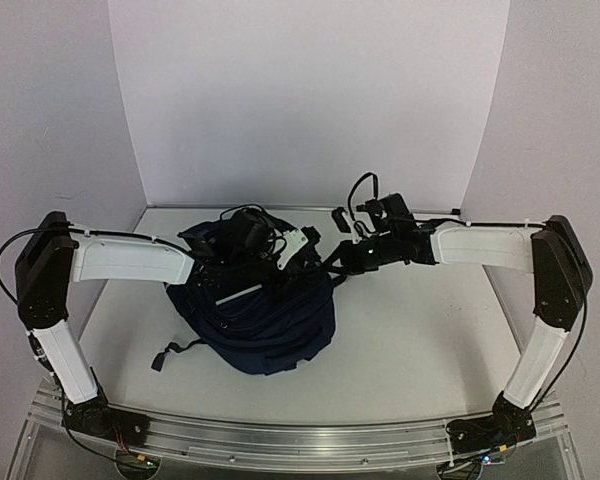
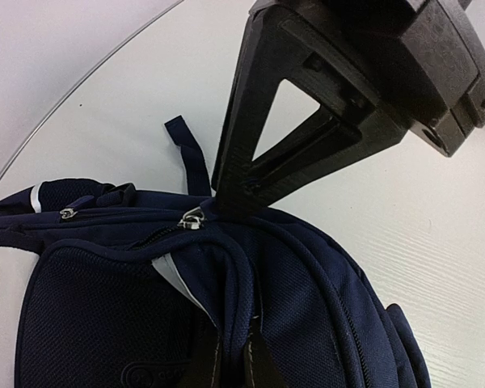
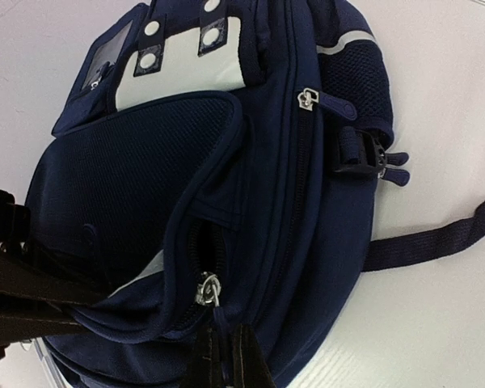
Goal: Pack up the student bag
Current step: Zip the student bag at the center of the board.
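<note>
Right gripper (image 3: 224,343) is pinched tight, its tips at the zipper pull (image 3: 208,289) on the front pocket seam; it looks to have the tab. Left gripper (image 2: 230,360) is closed too, nipping a fold of the student bag (image 1: 265,320), which lies flat in the middle of the table (image 1: 420,330) between the arms. To run the zip well, I'd pull along the curve of the track, fabric held taut against it, or the slider may jam.
</note>
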